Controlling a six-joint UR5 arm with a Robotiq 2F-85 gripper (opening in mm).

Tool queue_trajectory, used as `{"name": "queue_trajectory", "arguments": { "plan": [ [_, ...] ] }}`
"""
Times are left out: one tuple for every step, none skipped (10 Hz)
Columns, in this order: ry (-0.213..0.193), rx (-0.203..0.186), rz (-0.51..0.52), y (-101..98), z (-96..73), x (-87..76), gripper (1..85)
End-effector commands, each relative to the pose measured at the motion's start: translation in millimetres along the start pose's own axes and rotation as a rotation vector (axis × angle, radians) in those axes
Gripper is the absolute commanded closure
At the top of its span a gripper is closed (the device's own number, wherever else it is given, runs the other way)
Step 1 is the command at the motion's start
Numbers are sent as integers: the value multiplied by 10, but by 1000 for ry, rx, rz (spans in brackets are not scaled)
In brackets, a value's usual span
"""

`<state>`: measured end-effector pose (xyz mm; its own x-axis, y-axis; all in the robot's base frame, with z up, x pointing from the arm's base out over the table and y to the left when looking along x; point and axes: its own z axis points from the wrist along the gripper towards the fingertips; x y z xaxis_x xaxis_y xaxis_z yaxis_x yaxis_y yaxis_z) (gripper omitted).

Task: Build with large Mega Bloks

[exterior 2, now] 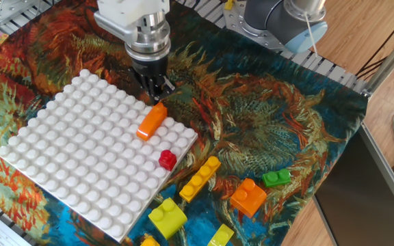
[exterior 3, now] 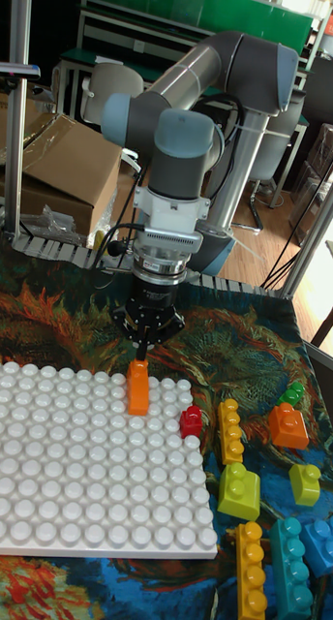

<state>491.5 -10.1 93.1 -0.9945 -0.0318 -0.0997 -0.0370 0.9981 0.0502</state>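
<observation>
An orange bar (exterior 2: 152, 120) (exterior 3: 138, 386) sits on the white studded baseplate (exterior 2: 74, 164) (exterior 3: 79, 475) near its far right edge. A red one-stud cube (exterior 2: 167, 159) (exterior 3: 192, 421) stands at the plate's right edge. My gripper (exterior 2: 156, 87) (exterior 3: 143, 341) hangs just above the orange bar's far end, fingers together and holding nothing. On the cloth to the right lie a yellow bar (exterior 2: 200, 178) (exterior 3: 228, 429), an orange brick (exterior 2: 248, 196) (exterior 3: 287, 426), a small green brick (exterior 2: 276, 178) (exterior 3: 292, 393) and a yellow-green brick (exterior 2: 167, 216) (exterior 3: 240, 490).
More bricks lie at the near right: a small yellow one (exterior 2: 221, 236) (exterior 3: 304, 481), another yellow bar (exterior 3: 250, 567) and teal bricks (exterior 3: 297, 572). A patterned cloth (exterior 2: 279, 123) covers the table. The arm's base (exterior 2: 279, 20) stands at the back.
</observation>
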Motion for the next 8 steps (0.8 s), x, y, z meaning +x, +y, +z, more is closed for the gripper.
{"name": "queue_trajectory", "arguments": {
  "plan": [
    [-16, 10, 13, 23, 163, 6, 843],
    [-18, 9, 8, 12, 196, 16, 843],
    [-17, 12, 2, -12, 222, 31, 843],
    [-25, 11, -9, -43, 265, 41, 843],
    [-39, 0, -30, -59, 317, 40, 843],
    [-20, 9, -25, -65, 289, 64, 843],
    [-3, 16, -20, -53, 189, 69, 843],
    [10, 6, -16, -30, 91, 66, 843]
  ]
}}
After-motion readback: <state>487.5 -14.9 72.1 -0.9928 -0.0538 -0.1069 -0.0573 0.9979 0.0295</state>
